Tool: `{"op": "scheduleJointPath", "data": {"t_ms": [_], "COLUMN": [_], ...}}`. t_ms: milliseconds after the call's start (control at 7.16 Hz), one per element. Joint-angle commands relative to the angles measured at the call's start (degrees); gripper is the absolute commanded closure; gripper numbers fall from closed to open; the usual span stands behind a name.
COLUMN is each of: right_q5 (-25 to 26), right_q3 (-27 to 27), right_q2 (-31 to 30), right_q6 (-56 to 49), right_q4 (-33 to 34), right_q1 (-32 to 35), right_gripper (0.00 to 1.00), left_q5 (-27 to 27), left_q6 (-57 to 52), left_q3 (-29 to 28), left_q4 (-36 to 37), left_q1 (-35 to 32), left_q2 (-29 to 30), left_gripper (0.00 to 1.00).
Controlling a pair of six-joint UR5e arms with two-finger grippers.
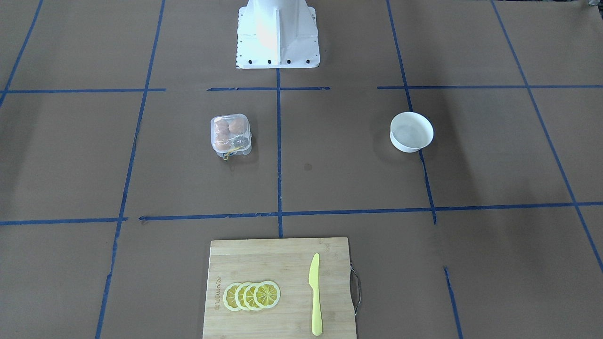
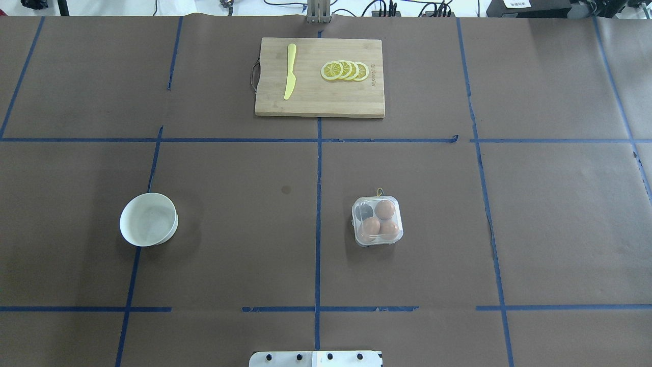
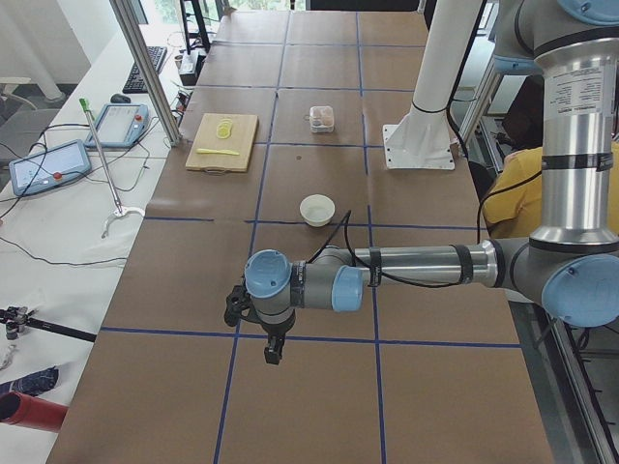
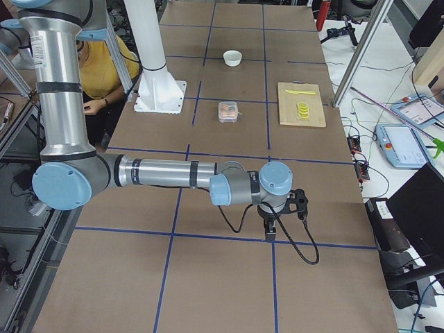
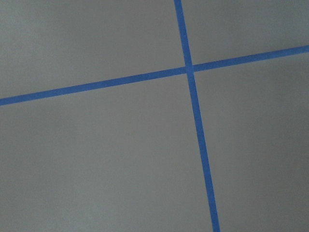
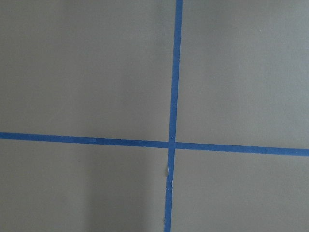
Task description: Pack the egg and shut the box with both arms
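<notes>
On your desk [image 2: 229, 255], nearest the robot, the box [image 2: 377, 220] sits on its right side, eggs [image 2: 385, 209] in three of its four cups. The white bowl [image 2: 148, 219] lies opposite, the cutting board [image 2: 319, 97] farthest. The left end effector [image 3: 274, 350] and right end effector [image 4: 271, 232] hang over the desk's ends; you cannot tell whether their fingers are apart or together.
</notes>
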State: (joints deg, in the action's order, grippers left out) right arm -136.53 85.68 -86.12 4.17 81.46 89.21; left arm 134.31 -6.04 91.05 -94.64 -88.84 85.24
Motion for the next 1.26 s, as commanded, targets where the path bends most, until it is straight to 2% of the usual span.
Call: {"op": "scheduleJointPath", "data": {"t_ms": [0, 419, 699, 1118], "right_q5": [-0.06, 2.23, 2.4, 2.67], "right_q3": [-0.69, -1.48, -0.96, -0.69], "right_q2": [0.08, -0.61, -0.97, -0.98], "right_q6": [0.05, 2.34, 2.25, 1.37], "right_q4": [-0.34, 0.54, 6.48, 6.61], "right_q1": [-0.09, -1.94, -1.94, -1.94], "right_gripper": [0.0, 0.0, 0.0, 0.0], "left_q5": [-0.1, -0.1, -0.01, -0.01], "left_q6": [-0.2, -0.2, -0.2, -0.2], "left_q3": [-0.69, -0.52, -0.26, -0.52], "left_q4": [1.13, 1.13, 1.21, 1.22], "left_q1": [0.16, 0.16, 0.07, 0.16], "left_q2": [0.8, 0.8, 0.8, 1.76], "left_gripper": [0.0, 0.0, 0.0, 0.0]}}
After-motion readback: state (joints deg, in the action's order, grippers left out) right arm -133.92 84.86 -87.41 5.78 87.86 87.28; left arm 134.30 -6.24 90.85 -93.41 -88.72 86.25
